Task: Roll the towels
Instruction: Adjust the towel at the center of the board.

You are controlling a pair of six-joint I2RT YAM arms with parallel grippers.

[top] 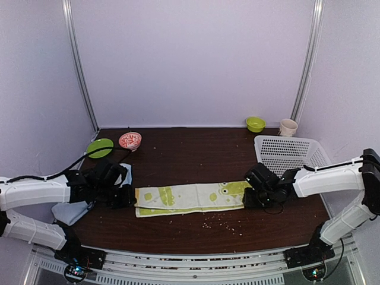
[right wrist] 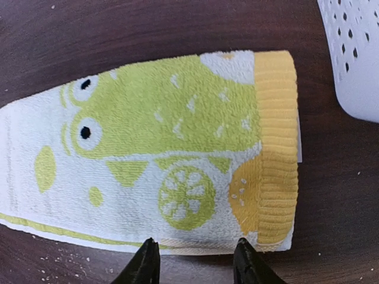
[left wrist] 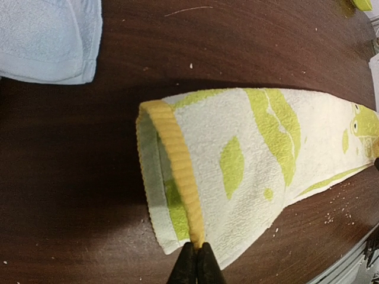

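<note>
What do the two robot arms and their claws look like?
Both the left arm and the right arm have white, rounded shells with black joints and wrists. A thin black cable runs along each. The left claw and the right claw have narrow, black, pointed fingers.

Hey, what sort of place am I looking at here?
Probably a robot test booth, not a home: plain pale walls with metal rails enclose a dark table, two white robot arms are mounted at its near edge, and a patterned towel lies between them.
</note>
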